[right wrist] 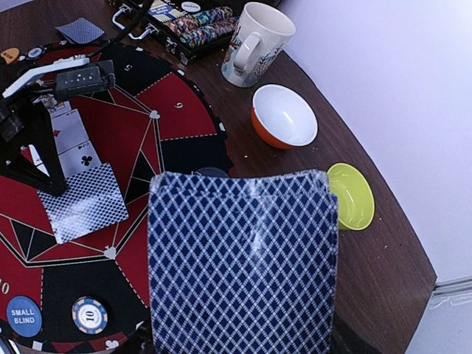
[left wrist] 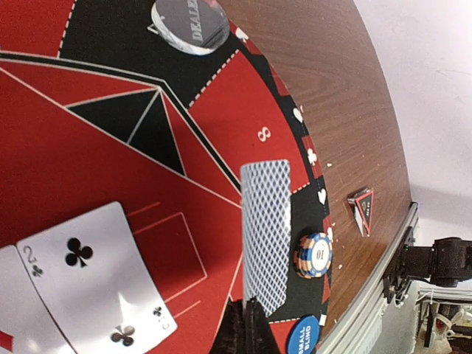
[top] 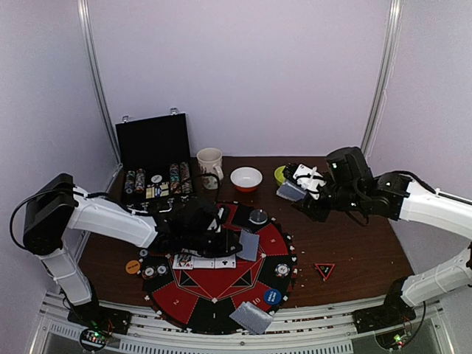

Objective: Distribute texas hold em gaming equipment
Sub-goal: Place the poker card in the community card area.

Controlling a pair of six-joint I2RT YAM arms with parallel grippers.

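Your left gripper (left wrist: pixel 248 333) is pinching shut on the near short end of a face-down card (left wrist: pixel 265 236); the card's long axis is running straight out from the fingers toward the mat (left wrist: pixel 74 147) rim; your right gripper (top: pixel 301 190) is clamping the deck (right wrist: pixel 243 258) well apart, so the left arm is sitting nearer.

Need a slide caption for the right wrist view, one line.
Blue-backed cards held in the foreground above the red-and-black mat; mug, orange bowl and yellow-green bowl beyond.
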